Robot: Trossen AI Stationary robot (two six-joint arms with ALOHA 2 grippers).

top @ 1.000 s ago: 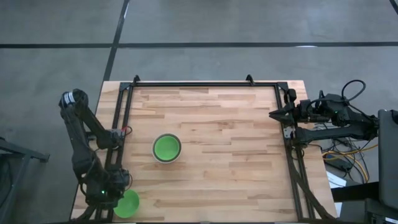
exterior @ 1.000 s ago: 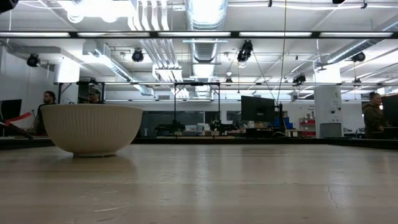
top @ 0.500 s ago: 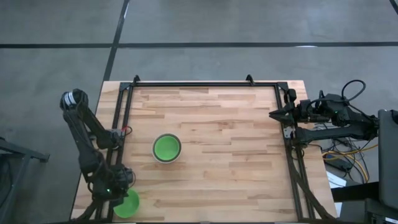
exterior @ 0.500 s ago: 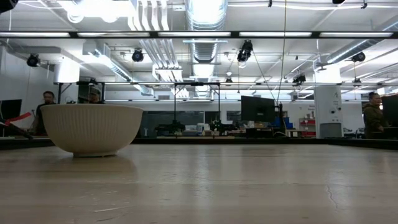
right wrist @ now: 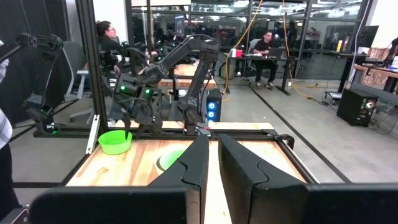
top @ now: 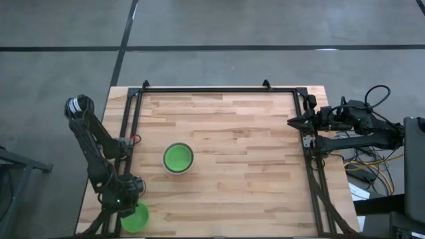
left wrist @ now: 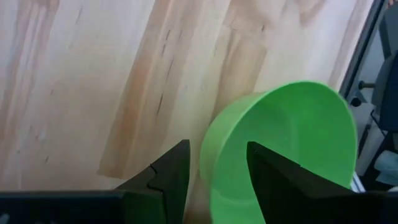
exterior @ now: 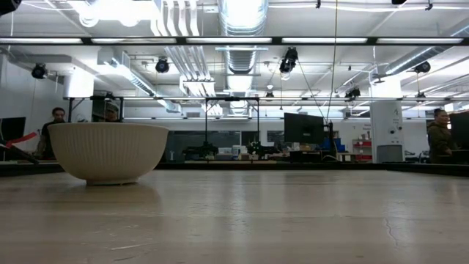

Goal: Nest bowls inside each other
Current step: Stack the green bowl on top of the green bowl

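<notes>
Left wrist view puts me right over the left gripper (left wrist: 217, 177), whose two dark fingers straddle the rim of a bright green bowl (left wrist: 292, 143), one finger inside the wall and one outside. The jaws stand fairly wide, and I cannot tell whether the pads actually press the wall. In the high view that bowl (top: 137, 218) sits at the table's near left corner, partly under the arm, with the wooden table (top: 252, 172) stretching away beyond it.

Farther in, towards the middle of the table, stands the pale grey-white bowl (top: 178, 158) with green showing inside it, so at least one green bowl already looks nested there; how many are stacked, and whether the red one is among them, I cannot tell. The low view shows its ribbed outer wall (exterior: 108, 152) upright on the boards.

At the far right edge the right gripper (top: 294, 122) waits over the table's frame, fingers nearly together and empty.

These bowls look like thin, light plastic: stiff enough to lift by the rim, but smooth and likely to slip or tip under a loose pinch. A pinch across the wall, as here, seems the sensible hold.
</notes>
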